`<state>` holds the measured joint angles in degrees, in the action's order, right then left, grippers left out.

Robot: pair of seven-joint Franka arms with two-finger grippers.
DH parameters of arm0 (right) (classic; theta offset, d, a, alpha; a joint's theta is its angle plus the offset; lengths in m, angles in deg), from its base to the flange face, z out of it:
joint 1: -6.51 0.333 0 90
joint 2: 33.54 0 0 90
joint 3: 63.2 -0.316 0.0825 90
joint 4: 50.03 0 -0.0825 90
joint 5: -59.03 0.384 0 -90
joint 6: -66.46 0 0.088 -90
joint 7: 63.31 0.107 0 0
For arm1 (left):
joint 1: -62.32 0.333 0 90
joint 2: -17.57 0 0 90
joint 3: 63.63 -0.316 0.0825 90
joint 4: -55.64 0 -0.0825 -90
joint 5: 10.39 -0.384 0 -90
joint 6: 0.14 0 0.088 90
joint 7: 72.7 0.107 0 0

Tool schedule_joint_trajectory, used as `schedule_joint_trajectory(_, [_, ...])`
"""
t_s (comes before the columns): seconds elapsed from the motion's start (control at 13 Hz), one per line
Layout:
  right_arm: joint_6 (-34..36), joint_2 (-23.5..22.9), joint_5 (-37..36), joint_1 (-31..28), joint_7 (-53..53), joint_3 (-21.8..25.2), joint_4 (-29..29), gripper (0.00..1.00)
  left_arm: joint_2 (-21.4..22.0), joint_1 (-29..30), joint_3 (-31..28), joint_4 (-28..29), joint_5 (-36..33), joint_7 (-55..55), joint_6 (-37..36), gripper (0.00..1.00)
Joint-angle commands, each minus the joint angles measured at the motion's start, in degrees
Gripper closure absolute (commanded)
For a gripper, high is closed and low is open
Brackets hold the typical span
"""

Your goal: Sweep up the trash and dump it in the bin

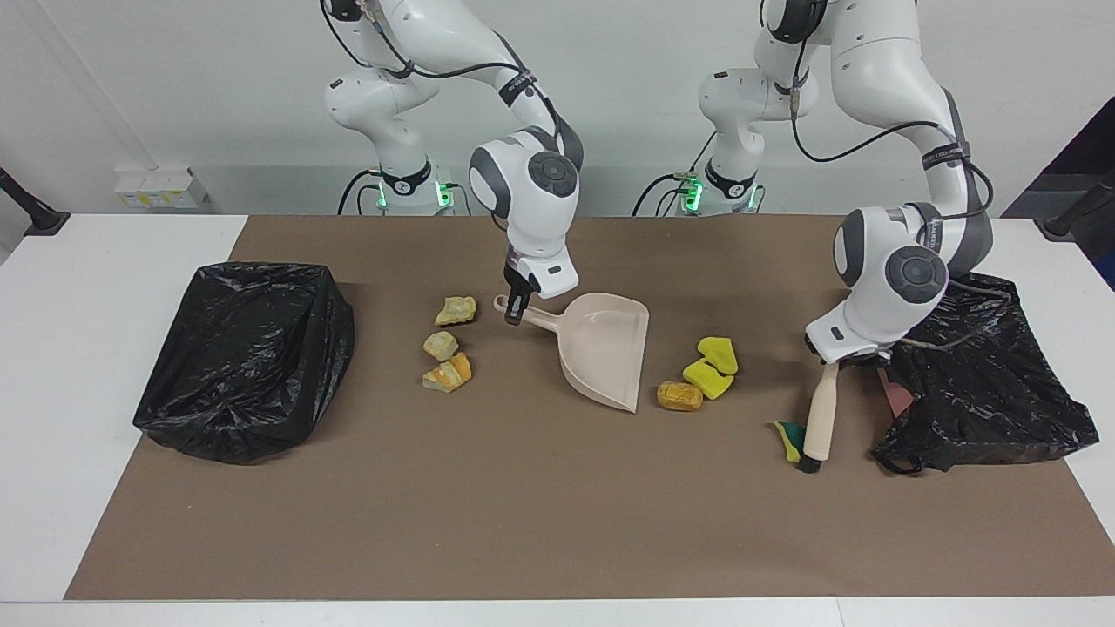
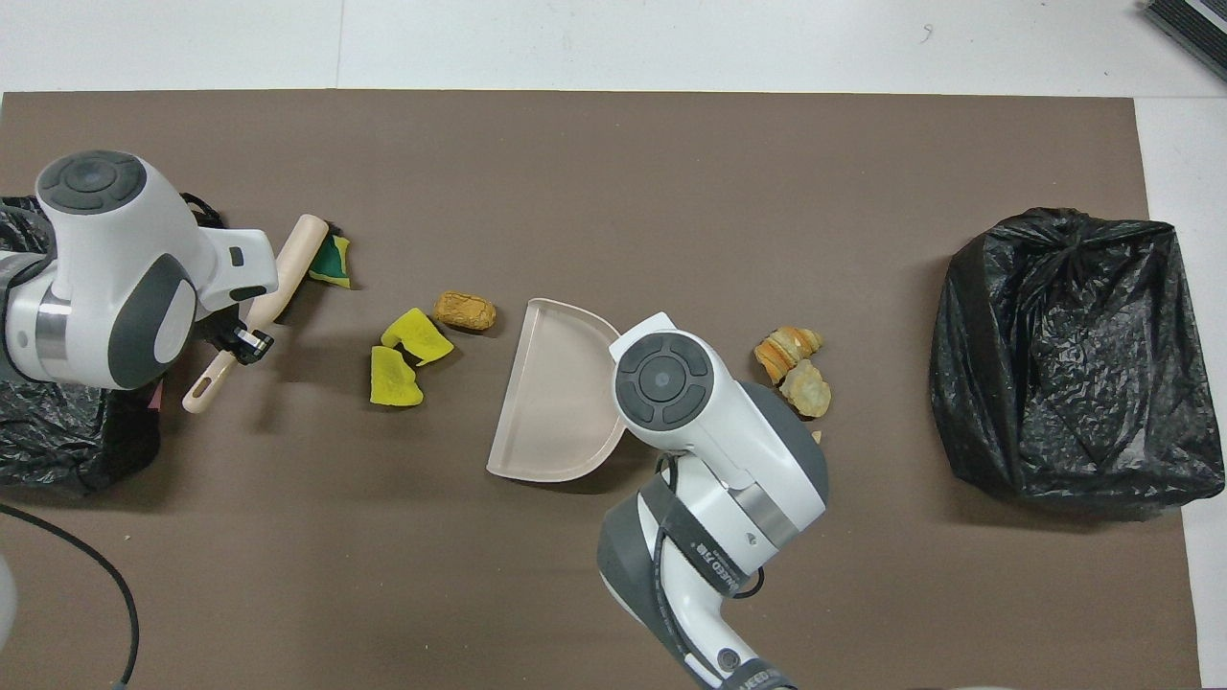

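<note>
My right gripper (image 1: 516, 306) is shut on the handle of the beige dustpan (image 1: 605, 348), which it holds raised mid-table; in the overhead view my wrist hides this gripper above the dustpan (image 2: 556, 393). Three pale beige chunks (image 1: 447, 344) lie beside the handle, toward the right arm's end. Two yellow sponge bits (image 1: 712, 366) and an orange-brown lump (image 1: 679, 396) lie by the pan's mouth. My left gripper (image 1: 834, 359) is shut on the wooden brush (image 1: 821, 414), tilted with its head on the table against a green-backed sponge bit (image 1: 788, 438).
A black-bagged bin (image 1: 248, 357) stands at the right arm's end of the brown mat, also in the overhead view (image 2: 1069, 355). A second black bag (image 1: 984, 383) lies at the left arm's end, close under my left arm.
</note>
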<state>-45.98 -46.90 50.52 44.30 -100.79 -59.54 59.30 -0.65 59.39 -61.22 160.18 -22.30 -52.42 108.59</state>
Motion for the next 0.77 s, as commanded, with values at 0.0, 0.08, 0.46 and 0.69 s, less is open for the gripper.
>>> schedule_joint_trajectory(0.0, [3.45,2.02,-1.24,1.31,2.14,-0.41,0.70,1.00,3.35,-2.69,-0.30,5.38,-0.22,-1.10,-1.68,1.00])
schedule_joint_trajectory(0.08, [2.76,1.93,-1.24,0.97,2.14,-0.41,0.88,1.00,4.24,-4.00,-0.30,7.15,0.83,-3.03,-1.33,1.00])
schedule_joint_trajectory(0.46, [0.30,1.93,-0.98,-1.31,2.84,-0.32,2.81,1.00,6.44,-10.51,-0.12,11.37,6.80,-4.10,0.77,1.00])
schedule_joint_trajectory(0.69, [-0.24,2.11,-0.98,-1.32,8.30,-0.41,3.43,1.00,8.90,-16.30,-0.12,15.60,11.99,-3.58,2.54,1.00])
